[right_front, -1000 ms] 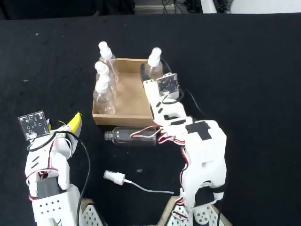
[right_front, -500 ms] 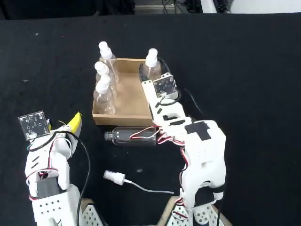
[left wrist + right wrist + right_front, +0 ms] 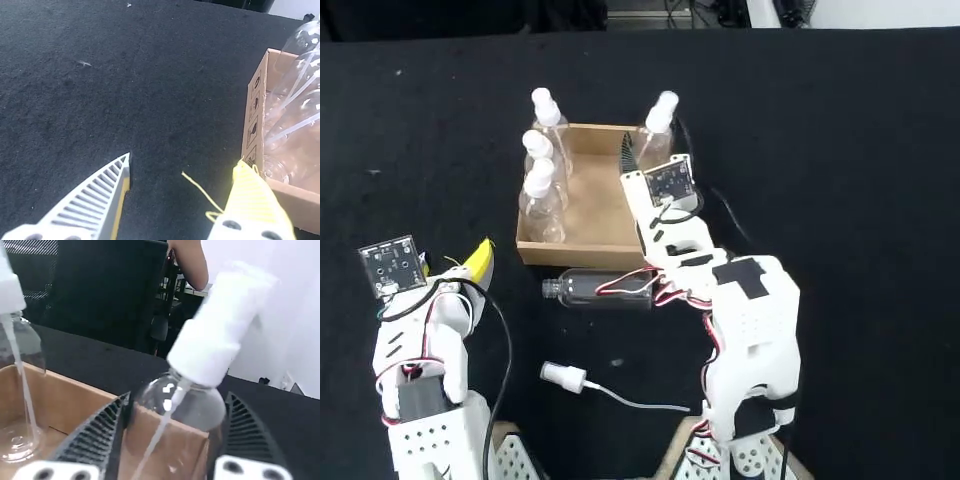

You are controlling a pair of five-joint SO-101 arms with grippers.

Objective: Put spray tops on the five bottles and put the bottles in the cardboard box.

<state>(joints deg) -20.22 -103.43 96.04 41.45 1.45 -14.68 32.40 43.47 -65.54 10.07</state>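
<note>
The cardboard box holds three bottles with spray tops along its left side. A fourth topped bottle leans tilted at the box's far right corner, its base hidden behind my right gripper. My right gripper is open around that bottle, with the fingers close on either side. A topless bottle lies on the table in front of the box. A loose spray top with its tube lies nearer. My left gripper is open over bare table left of the box.
The black table spreads wide to the right and far left of the box. My left arm's yellow finger sits near the box's front left corner. Cables run along my right arm over the lying bottle.
The bottle in my right gripper first shifted slightly left toward the box, then tipped with its spray top swinging right. The left arm has kept still.
</note>
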